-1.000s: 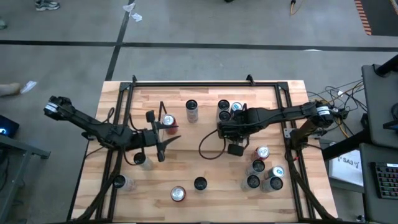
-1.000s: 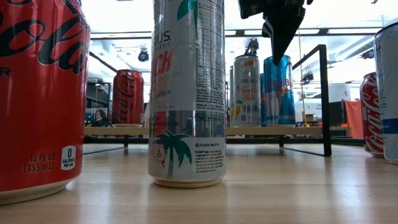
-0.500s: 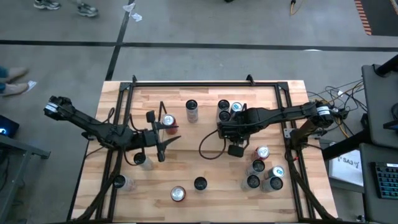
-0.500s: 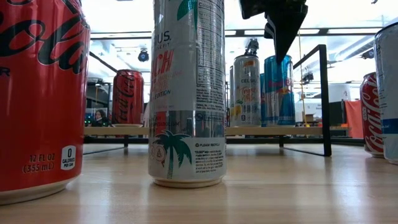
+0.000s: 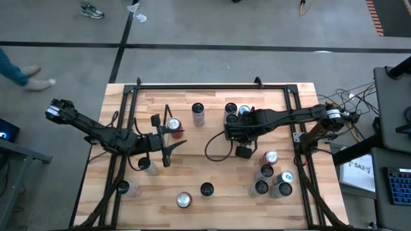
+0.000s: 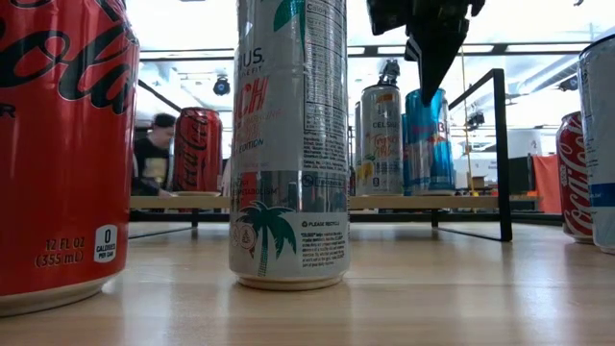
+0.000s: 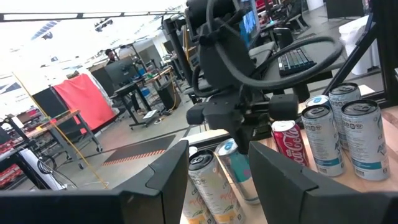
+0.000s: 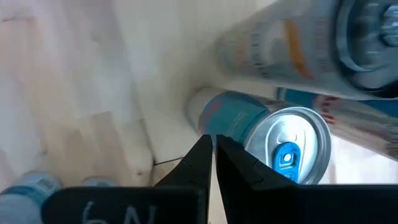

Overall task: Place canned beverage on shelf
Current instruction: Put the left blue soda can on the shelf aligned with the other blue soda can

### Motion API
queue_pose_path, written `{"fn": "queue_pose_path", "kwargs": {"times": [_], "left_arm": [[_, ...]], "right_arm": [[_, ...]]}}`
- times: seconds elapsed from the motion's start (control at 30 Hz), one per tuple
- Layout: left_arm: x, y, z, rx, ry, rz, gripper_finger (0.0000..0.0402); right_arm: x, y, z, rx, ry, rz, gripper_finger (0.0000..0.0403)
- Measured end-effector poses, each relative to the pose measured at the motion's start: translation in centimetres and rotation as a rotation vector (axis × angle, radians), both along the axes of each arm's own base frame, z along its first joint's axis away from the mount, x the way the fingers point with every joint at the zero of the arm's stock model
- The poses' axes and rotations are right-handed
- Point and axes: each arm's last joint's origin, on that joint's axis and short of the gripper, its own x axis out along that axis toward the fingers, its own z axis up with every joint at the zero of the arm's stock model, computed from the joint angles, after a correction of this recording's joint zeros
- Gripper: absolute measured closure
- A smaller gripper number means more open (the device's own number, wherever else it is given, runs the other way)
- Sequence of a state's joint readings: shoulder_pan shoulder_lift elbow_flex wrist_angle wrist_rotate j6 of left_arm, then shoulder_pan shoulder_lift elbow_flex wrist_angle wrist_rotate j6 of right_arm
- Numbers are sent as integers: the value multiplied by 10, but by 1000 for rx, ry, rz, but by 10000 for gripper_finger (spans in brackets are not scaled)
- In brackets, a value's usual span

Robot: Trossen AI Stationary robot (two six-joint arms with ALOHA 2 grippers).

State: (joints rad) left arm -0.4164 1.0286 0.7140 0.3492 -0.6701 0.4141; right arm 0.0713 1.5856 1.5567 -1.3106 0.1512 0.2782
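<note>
Right gripper (image 8: 211, 152): fingers pressed together, holding nothing, hanging just above the blue can (image 8: 273, 134) standing on the shelf (image 6: 423, 203) beside other cans. Left gripper (image 5: 168, 149): fingers part-open, empty, waiting over the tabletop (image 5: 212, 106) near a red can (image 5: 173, 125). Risk: the right fingertips are sitting close to the can's rim, so a careless sideways pull could be clipping and toppling it into its neighbours.

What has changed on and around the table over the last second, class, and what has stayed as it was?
The right gripper, shut and empty above the blue-and-silver can on the low wire-framed shelf, shifted slightly further onto the shelf. A person walked into the background. The left gripper and every can kept their places; nothing was grasped or released.
</note>
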Motion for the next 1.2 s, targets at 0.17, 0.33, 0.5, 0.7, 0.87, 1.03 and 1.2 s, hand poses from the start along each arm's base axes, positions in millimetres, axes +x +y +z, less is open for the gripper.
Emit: {"fn": "queue_pose_path", "kwargs": {"times": [0.17, 0.33, 0.5, 0.7, 0.87, 1.03, 1.2], "left_arm": [[0, 0, 0, 0, 0, 0, 249], [0, 0, 0, 0, -1, 0, 249], [0, 0, 0, 3, 0, 0, 249], [0, 0, 0, 4, 1, 0, 249], [0, 0, 0, 4, 1, 0, 249], [0, 0, 0, 4, 1, 0, 249], [0, 0, 0, 4, 1, 0, 249]], "right_arm": [[0, -8, -1, -11, 6, -13, 390], [0, -12, -2, -13, 9, -13, 390], [0, -12, -2, -6, 9, -14, 390], [0, -10, -2, 57, 9, -25, 390], [0, -7, -2, 106, 9, -20, 390], [1, -6, -3, 145, 3, -45, 390], [-1, -5, -13, 157, 31, -72, 390]]}}
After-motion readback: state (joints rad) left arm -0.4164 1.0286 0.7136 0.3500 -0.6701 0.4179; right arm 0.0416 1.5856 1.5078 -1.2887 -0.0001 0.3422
